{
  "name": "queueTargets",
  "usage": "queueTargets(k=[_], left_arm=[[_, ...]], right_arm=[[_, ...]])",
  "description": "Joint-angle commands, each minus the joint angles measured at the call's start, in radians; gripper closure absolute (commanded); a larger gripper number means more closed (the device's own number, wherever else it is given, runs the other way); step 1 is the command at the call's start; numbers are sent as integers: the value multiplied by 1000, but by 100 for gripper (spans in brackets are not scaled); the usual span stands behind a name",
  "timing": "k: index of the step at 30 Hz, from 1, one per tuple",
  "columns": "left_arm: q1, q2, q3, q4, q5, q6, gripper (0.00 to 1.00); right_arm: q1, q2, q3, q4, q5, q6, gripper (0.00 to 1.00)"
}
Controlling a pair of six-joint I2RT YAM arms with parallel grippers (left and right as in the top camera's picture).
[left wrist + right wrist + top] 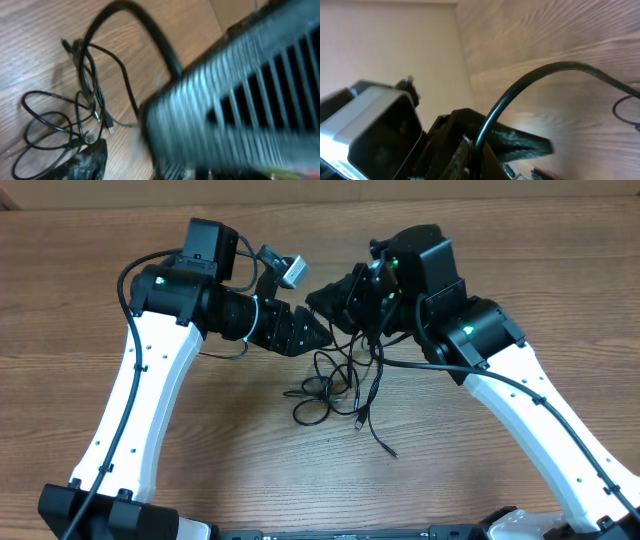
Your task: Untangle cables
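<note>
1. Position. The cables (335,385) hung from the right gripper above the wooden table (200,470) near its centre, just below and between the two tools. The left gripper (318,332) and the right gripper (325,300) met tip to tip directly above the upper edge of the tangle. Several strands ran up from the tangle under the right gripper's body; they were gripped there.

2. Condition of the cables. We saw thin black leads in overlapping loops, crossed over one another. Two loose ends trailed toward the near edge, one ending in a small plug. The left wrist view showed the same loops (55,120) hanging above the wood beside a dark fingertip (90,159).

3. State of the tools. In the left wrist view a blurred ribbed housing (240,100) blocked the fingers; we could not tell the left gripper's opening. In the right wrist view a thick black lead (530,80) rose from among the dark fingers (520,142); it was clamped there.
</note>
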State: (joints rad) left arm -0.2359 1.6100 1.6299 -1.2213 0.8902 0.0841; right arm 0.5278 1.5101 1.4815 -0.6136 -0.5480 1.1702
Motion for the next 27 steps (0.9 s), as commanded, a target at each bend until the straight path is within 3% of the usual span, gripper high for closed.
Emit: queueTargets(k=[1, 5, 6, 9, 13, 14, 15, 18, 19, 21, 27], left_arm=[[-8, -11, 17, 4, 20, -18, 50], [-8, -11, 17, 3, 20, -18, 80], [-8, -11, 17, 3, 20, -18, 96], [-6, -14, 25, 3, 19, -58, 96], [-7, -32, 110, -4, 17, -107, 96], [-7, -39, 156, -3, 17, -134, 96], [-7, -45, 203, 7, 17, -168, 96], [-7, -50, 286, 64, 18, -267, 96], [-7, -51, 328, 130, 20, -348, 96], [-7, -51, 412, 319, 25, -541, 96], [-7, -51, 576, 894, 90, -993, 96]], right_arm=[[11, -10, 12, 6, -56, 12, 96], [14, -10, 12, 6, -53, 11, 96], [10, -10, 12, 6, -35, 6, 96], [-43, -10, 12, 0, -4, -85, 95], [-201, -10, 12, -146, -3, -159, 89], [-262, -10, 12, -222, -3, -182, 82], [-309, -10, 12, -270, -4, -248, 66], [-368, -10, 12, -354, -4, -420, 48], [-378, -10, 12, -400, -4, -491, 38], [-369, -10, 12, -464, -4, -597, 29], [-288, -10, 11, -480, 77, -623, 18]])
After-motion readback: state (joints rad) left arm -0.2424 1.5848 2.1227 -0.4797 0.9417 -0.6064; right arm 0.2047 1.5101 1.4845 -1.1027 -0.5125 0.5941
